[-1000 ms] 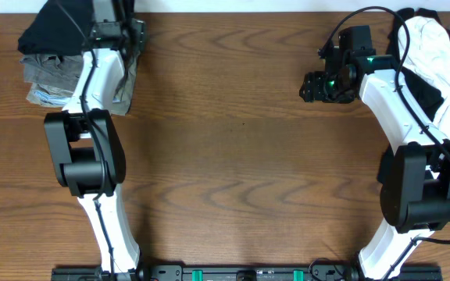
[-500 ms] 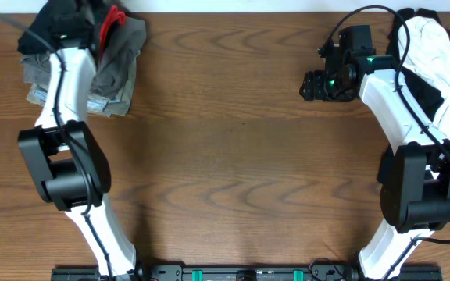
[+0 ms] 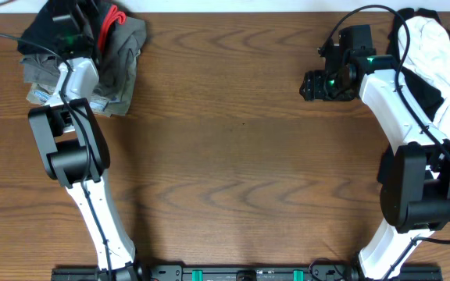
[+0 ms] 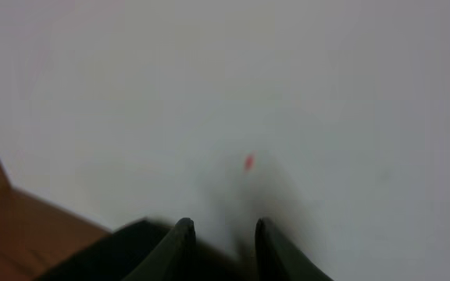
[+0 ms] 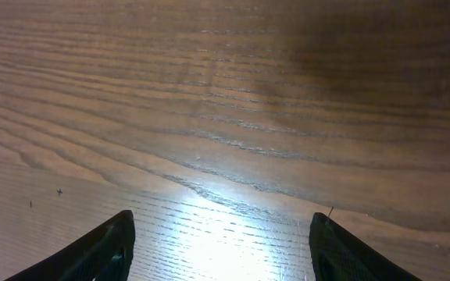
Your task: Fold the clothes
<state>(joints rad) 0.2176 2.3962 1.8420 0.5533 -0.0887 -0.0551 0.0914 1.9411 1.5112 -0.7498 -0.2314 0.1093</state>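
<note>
The clothes lie in two heaps. At the far left corner, black leggings [image 3: 45, 27] with a red-orange waistband edge [image 3: 112, 19] top a pile. My left gripper [image 3: 80, 14] is above that black cloth. In the left wrist view its fingertips [image 4: 184, 228] stand close together facing a pale wall, with dark cloth [image 4: 108, 254] between and beside them. My right gripper [image 3: 315, 86] hovers over bare wood, its jaws wide apart and empty [image 5: 221, 254]. A white and black top [image 3: 444, 43] lies at the far right under the right arm.
Grey and olive-green garments [image 3: 123, 58] hang off the left pile, above a folded grey stack [image 3: 41, 86]. The wooden table [image 3: 233, 156] stretches between the two arms. Its back edge [image 3: 233, 11] runs close behind both heaps.
The left arm swung left and settled over the pile, and its jaws narrowed above the black cloth. The red-edged waistband came into view. The right arm has not moved.
</note>
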